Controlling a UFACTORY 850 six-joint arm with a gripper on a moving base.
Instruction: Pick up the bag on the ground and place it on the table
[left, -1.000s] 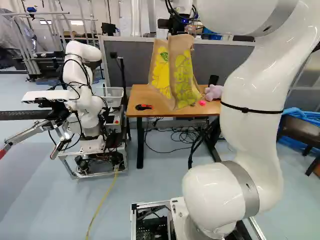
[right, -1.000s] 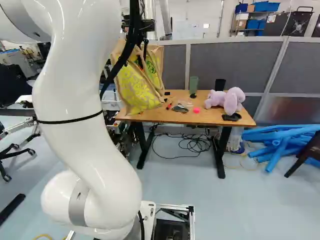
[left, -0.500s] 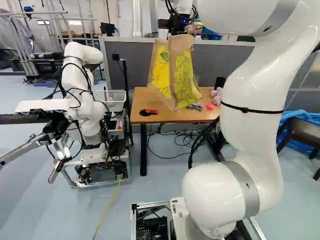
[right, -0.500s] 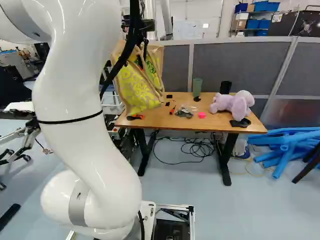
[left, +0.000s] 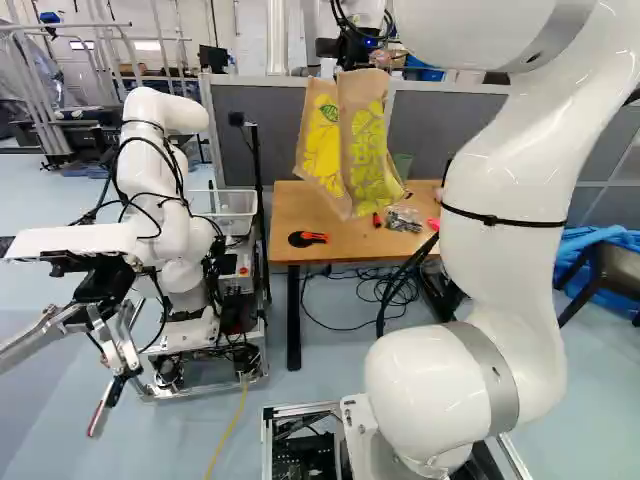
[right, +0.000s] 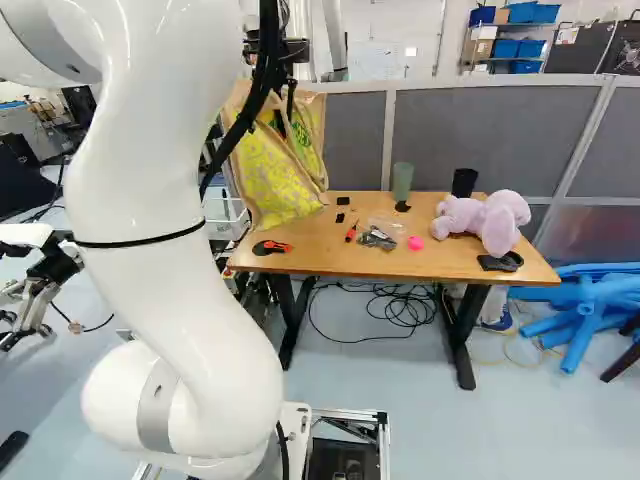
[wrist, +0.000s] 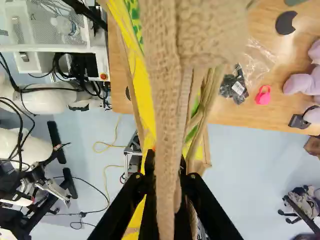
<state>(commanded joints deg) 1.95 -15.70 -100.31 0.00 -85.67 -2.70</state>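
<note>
With the claw (wrist: 166, 167) clamped on the bag (left: 350, 150) by its handle (wrist: 169, 110), held hanging high, probably for passing above the table (right: 325, 262) without touching its edge.

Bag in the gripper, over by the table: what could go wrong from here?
Edge: in the wrist view the bag overlaps the table's front edge; released too far out, it might slide off.
Clutter: the black-and-orange tool and small packets lie close by; landing on them could tip it.
Swing: the gripper holds only a handle, so the bag may sway.
</note>
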